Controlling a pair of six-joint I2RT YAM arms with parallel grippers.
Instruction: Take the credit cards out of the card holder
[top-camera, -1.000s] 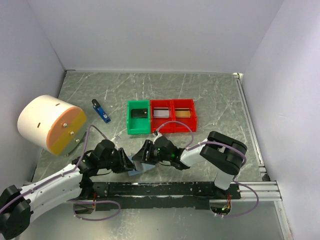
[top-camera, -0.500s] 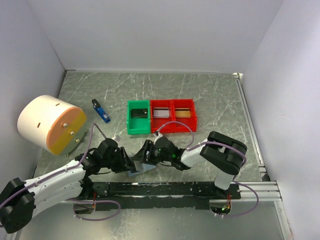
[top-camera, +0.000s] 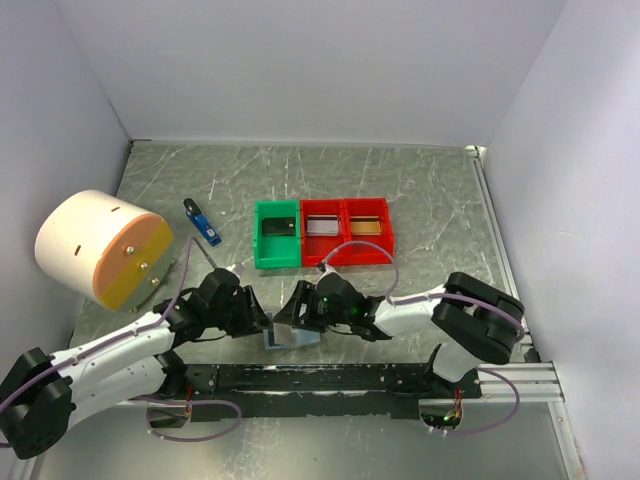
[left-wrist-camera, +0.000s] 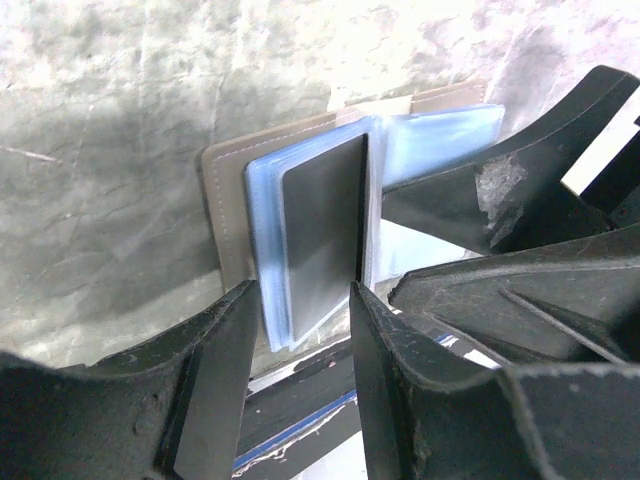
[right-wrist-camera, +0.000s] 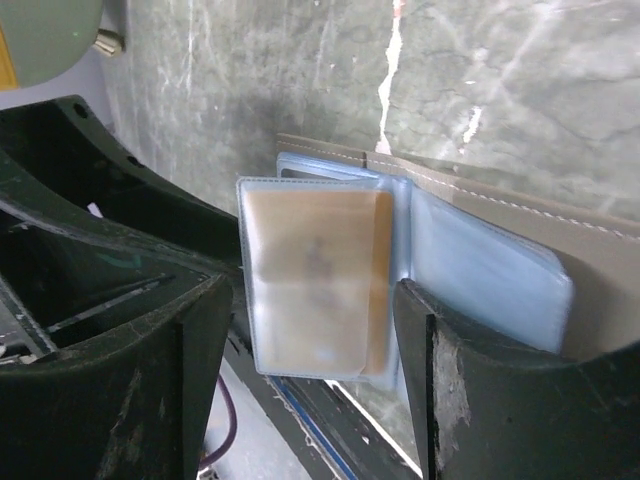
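Two tools work on one small item at the near edge of the counter (top-camera: 420, 190), so clearance is probably the main hazard. The card holder (top-camera: 290, 338) lies open there, just beyond the black rail (top-camera: 330, 378), between the two tools.

The left tool (left-wrist-camera: 305, 300) has its fingers apart, with a clear sleeve carrying a dark card (left-wrist-camera: 320, 240) standing between them. The right tool (right-wrist-camera: 315, 300) straddles a sleeve carrying a tan card (right-wrist-camera: 315, 270) in the same way. Whether either tool presses on its sleeve cannot be told.

Likely faults:
- The fingers of opposing tools may collide, because both reach into the same fold.
- A pinch may take the soft sleeve together with the card. A pull would then likely lift or drag the whole holder, since nothing visibly pins its cover.
- A sideways drag may carry the holder onto the rail.
- Several sleeves may be caught at once, as the leaves lie close together.

Farther out stand the green tray (top-camera: 259, 236) and the red trays (top-camera: 341, 232), each with a flat item inside. A loosely held card may drop on the way across. The blue-and-black gadget (top-camera: 202, 222) lies well apart.
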